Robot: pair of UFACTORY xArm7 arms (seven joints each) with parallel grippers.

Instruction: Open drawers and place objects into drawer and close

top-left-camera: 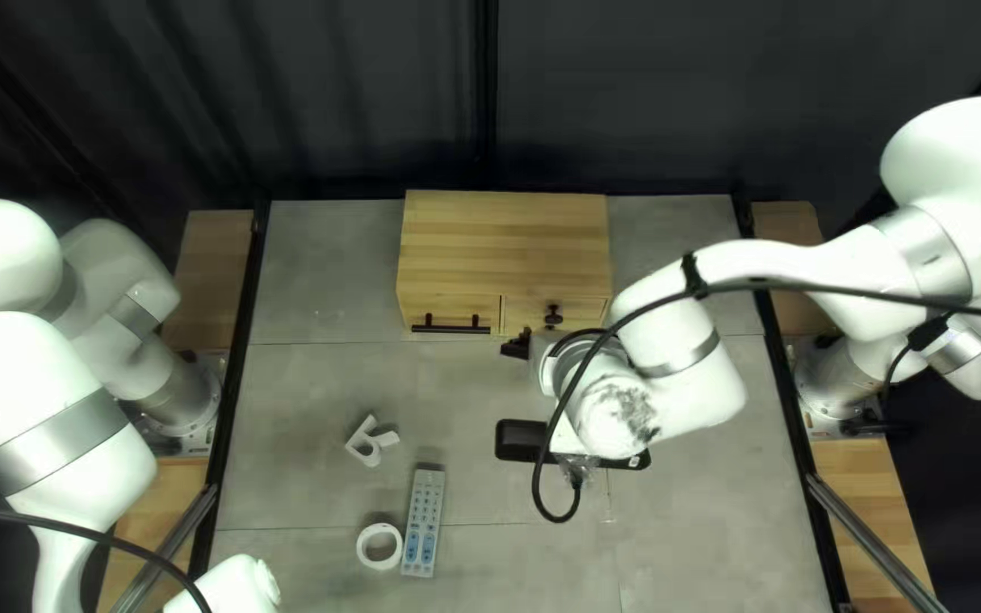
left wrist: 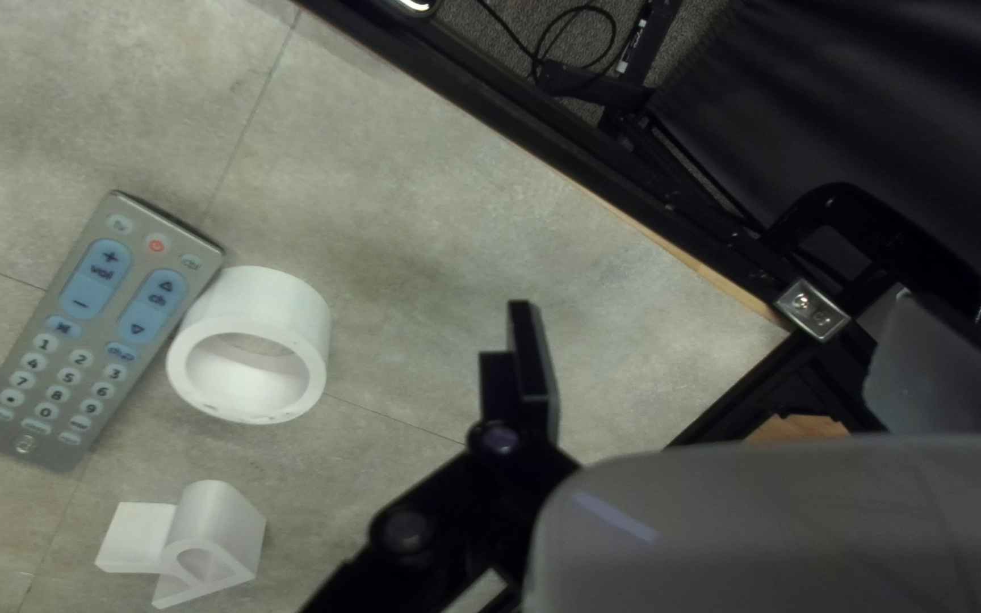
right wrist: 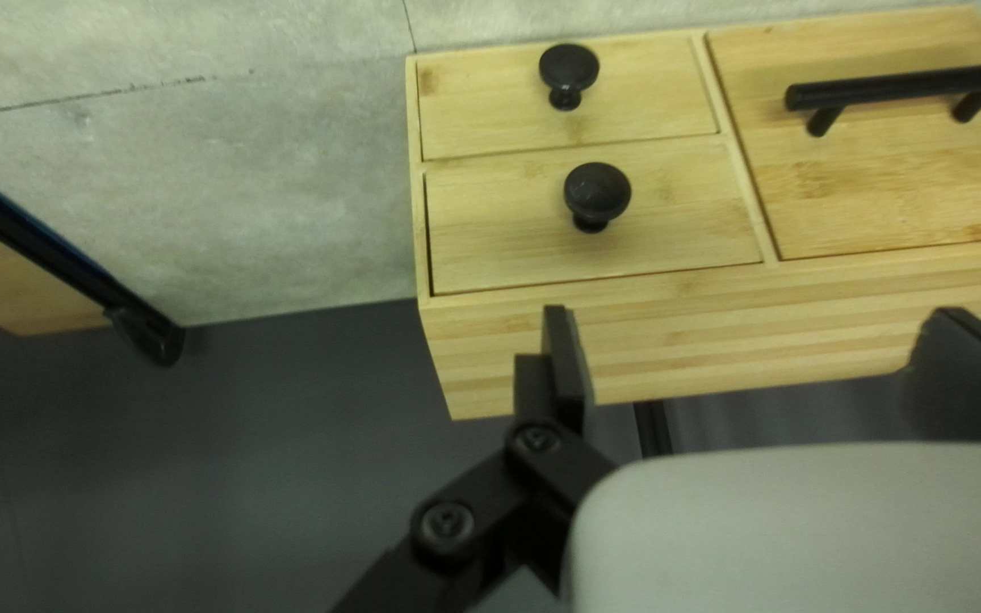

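Wide apart stand the black fingers of the left tool [left wrist: 729,341], with nothing gripped between them, above the near left corner of the table [top-left-camera: 309,454]. Beside that tool in its wrist view lie a grey remote [left wrist: 93,329] with blue and pale buttons, a white ring [left wrist: 263,295] just beside its button-heavy end, and a white bracket [left wrist: 229,534] with a curved loop and a flat arm.

In the top left view the remote points roughly from near to far, the ring is to its left, and the bracket rests a little farther off. To the right of these, a long black item [top-left-camera: 517,439] lies flat, partly hidden under the right arm [top-left-camera: 678,363].

Beyond it, the right tool [top-left-camera: 519,344] also has its fingers spread, gripping nothing, by the front of a light wooden cabinet [top-left-camera: 502,244] at the far side of the table. The right wrist view shows two small drawers, one above the other, with round black knobs [right wrist: 596,191], next to a wider front with a black bar handle [right wrist: 911,85]. Both small drawers look closed.

Behind the cabinet hangs a dark curtain [top-left-camera: 650,91].
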